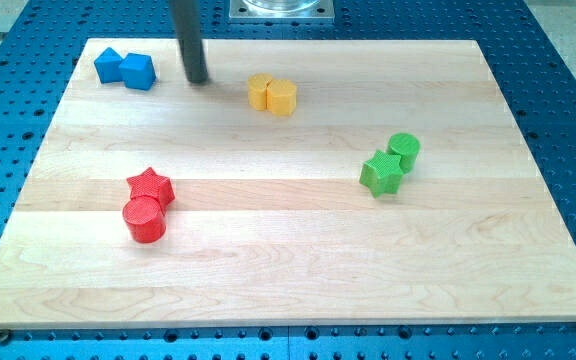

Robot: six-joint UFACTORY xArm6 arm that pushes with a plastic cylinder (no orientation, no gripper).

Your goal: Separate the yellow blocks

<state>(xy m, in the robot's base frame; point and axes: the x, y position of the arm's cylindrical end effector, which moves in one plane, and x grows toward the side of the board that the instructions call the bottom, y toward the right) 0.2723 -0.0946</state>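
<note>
**Status: Yellow Pair Not Yet Separated**

My tip (199,79) rested on the wooden board (288,270) near the view's top edge. The arm carried no jaws; it ended in a plain dark rod, so there was nothing to open, close or grip with, and my tip touched no block.

Positions relative to my tip:

- The two yellow blocks (272,94) lay near it toward the view's right and slightly lower. They stood side by side and appeared to touch. The right one looked like a hexagonal prism; the shape of the left one could not be made out with certainty.
- The two blue blocks (125,69) lay near it toward the view's left, also touching each other.
- The red star (151,185) and the red cylinder (145,219) sat well apart from it toward the view's bottom left, in contact.
- The green star (381,172) and the green cylinder (404,150) sat well apart from it toward the view's right, in contact.

Progress assessment: the separation appeared not to have begun, since the yellow pair was joined. The remaining work was judged to be the whole task: bringing my tip to the pair and pushing one yellow block clear of the other.
</note>
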